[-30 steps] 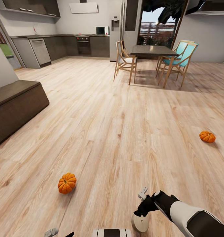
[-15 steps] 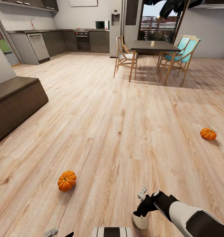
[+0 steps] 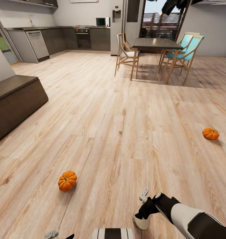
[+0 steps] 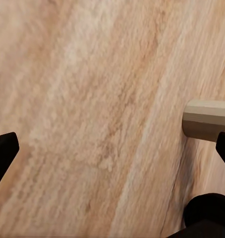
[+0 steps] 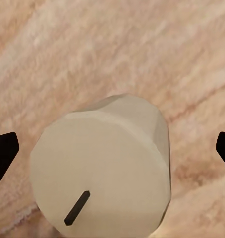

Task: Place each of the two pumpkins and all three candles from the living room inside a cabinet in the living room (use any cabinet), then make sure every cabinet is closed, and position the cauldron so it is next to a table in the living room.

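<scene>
- Right end effector [image 3: 143, 207], lower right of the head view: over a cream candle [image 3: 141, 224] standing on the floor. In the right wrist view the candle [image 5: 100, 171] sits between the finger tips at the frame edges, with the wick visible. Jaws spread wide, nothing held.
- Left end effector [image 4: 112, 144]: fingers wide apart, empty. The same candle shows at the right edge of its view [image 4: 207, 120].
- Near pumpkin [image 3: 67, 180] on the floor, lower left of the head view, well apart from the candle.
- Second pumpkin [image 3: 210, 133] on the floor at the right edge, mid-height.
- Cabinet [image 3: 16, 103] at the left edge, fronts look shut. Dining table [image 3: 155, 43] and chairs at the top of the frame; not the task's table.
- Step, as I judge it: lining up to grasp the first candle. No item is stowed yet.
- Next: lower the right end effector round the candle body, clench, lift, then carry it to the cabinet. Risk: tipping the candle if one finger touches first.
</scene>
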